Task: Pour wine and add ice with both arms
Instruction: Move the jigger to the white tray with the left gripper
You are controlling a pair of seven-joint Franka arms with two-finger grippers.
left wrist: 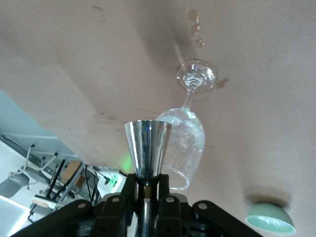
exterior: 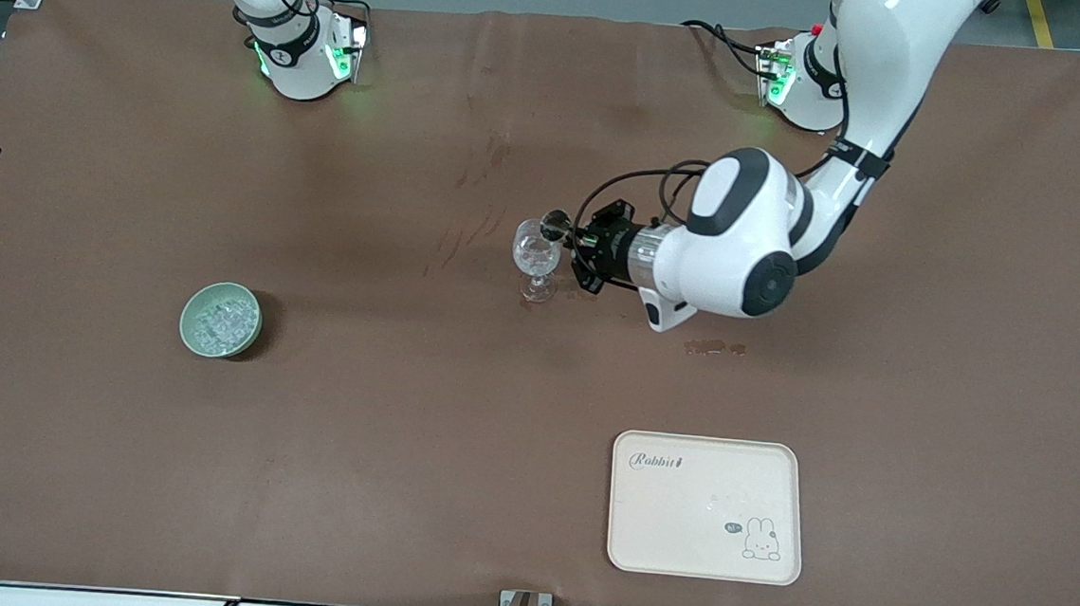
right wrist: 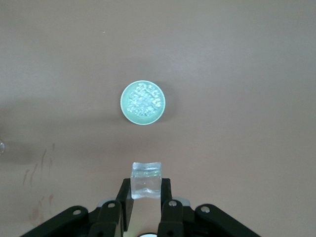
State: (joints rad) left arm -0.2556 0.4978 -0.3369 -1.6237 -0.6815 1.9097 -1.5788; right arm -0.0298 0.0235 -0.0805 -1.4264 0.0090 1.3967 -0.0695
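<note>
Left arm pouring at the glass, right arm high with one ice cube.

Your left gripper has its jaws shut on the stem of a chrome measuring cup, tipped sideways so its mouth sits at the rim of the stemmed glass standing mid-surface. Your right gripper hangs directly over the pale green bowl of ice, jaws clamped on a single clear ice cube. The glass lies well apart from that cube, toward the left arm's end, so the cube must travel that way.

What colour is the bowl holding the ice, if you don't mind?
The bowl is pale green, clearest in the right wrist view.
</note>
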